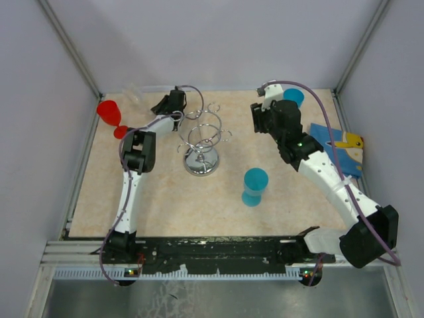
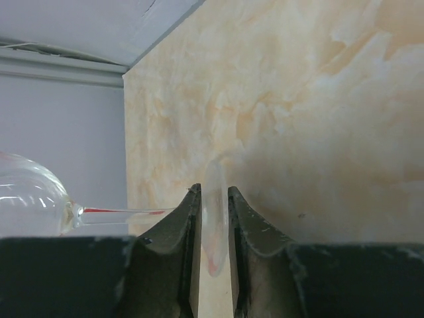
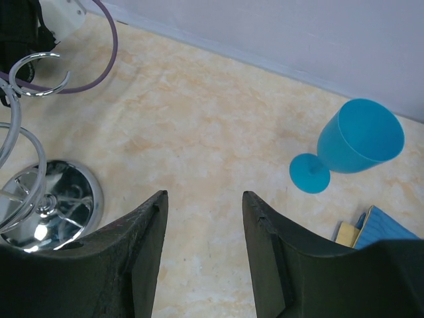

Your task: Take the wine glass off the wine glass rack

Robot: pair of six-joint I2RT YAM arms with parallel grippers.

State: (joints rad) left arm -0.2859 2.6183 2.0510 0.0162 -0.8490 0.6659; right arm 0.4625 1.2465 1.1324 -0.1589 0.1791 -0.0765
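The chrome wine glass rack (image 1: 202, 142) stands mid-table with no glass on its hooks; its round base shows in the right wrist view (image 3: 50, 212). My left gripper (image 1: 165, 103) is left of the rack at the back. It is opening around the foot of a clear wine glass (image 1: 136, 95). In the left wrist view the foot (image 2: 215, 218) sits edge-on between the fingers of my left gripper (image 2: 213, 199). The stem runs left to the bowl (image 2: 30, 195). My right gripper (image 1: 260, 119) is open and empty right of the rack, and it hangs over bare table in its own view (image 3: 204, 199).
A red goblet (image 1: 109, 116) stands at the left edge near the clear glass. One blue goblet (image 1: 255, 185) stands front of centre. Another blue goblet (image 1: 293, 97) is at the back right (image 3: 361, 142). A blue and yellow item (image 1: 341, 146) lies at the right edge.
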